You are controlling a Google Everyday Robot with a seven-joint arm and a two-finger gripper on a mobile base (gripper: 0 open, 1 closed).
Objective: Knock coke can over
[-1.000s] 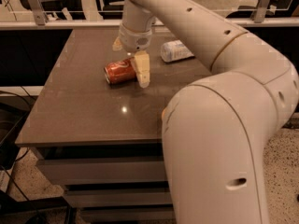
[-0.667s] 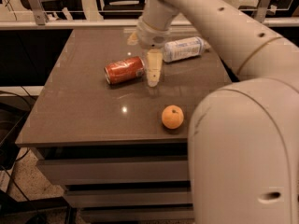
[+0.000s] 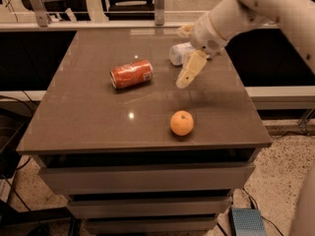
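The coke can [image 3: 131, 73] lies tipped over, left of the middle of the surface [image 3: 88, 117], and the released, empty pincer [image 3: 189, 58] hanging to its right might bump the near orange [image 3: 182, 123] off the edge.

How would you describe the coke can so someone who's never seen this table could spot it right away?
Start at the brown table. Left of its centre lies the coke can, left of the robot's hand, which hangs above the tabletop. It is the only red thing, a cylinder on its side, unlike the round orange or the pale bottle.
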